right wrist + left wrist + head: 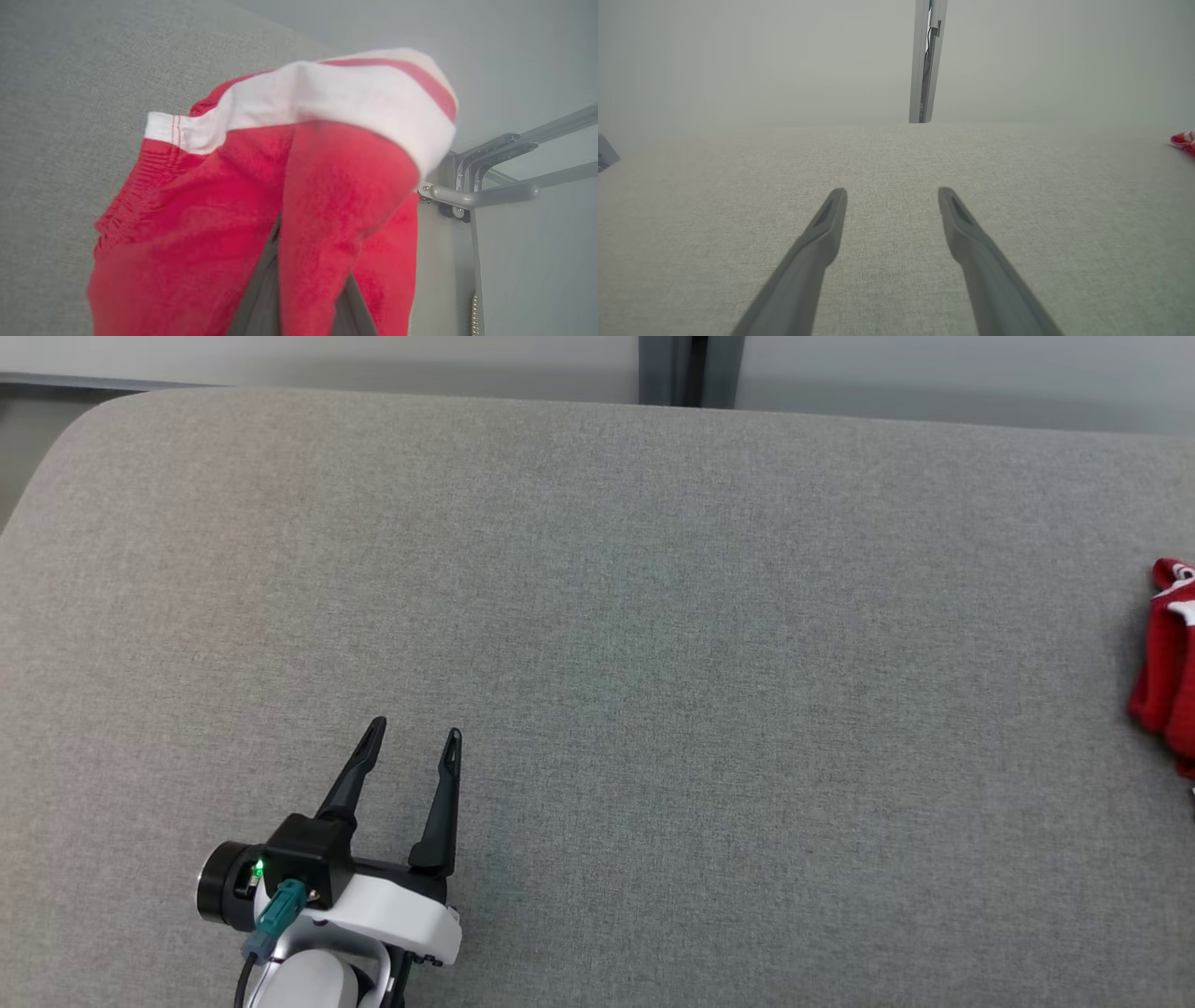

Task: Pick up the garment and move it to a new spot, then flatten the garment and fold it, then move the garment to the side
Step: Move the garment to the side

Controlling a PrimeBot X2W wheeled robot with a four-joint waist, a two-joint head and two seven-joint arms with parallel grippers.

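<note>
While the grey table (597, 616) stretches wide before you | red-and-white garment (1167, 663) bunched at its far right, draped over your right gripper (301, 280), which is clamped on a fold | left gripper (415, 730) spread wide, holding nothing, well apart leftward | your right arm should carry.

Head cam sits high over the grey table (597, 569), looking forward and down, with the dark post (686, 369) at its top middle. Left wrist cam rides low, just above the tabletop, facing that same post along the left gripper (892, 191). Both catch the garment (1167, 663) far right of the post. Right wrist cam is jammed right up against the garment, with the tabletop on that view's left.
</note>
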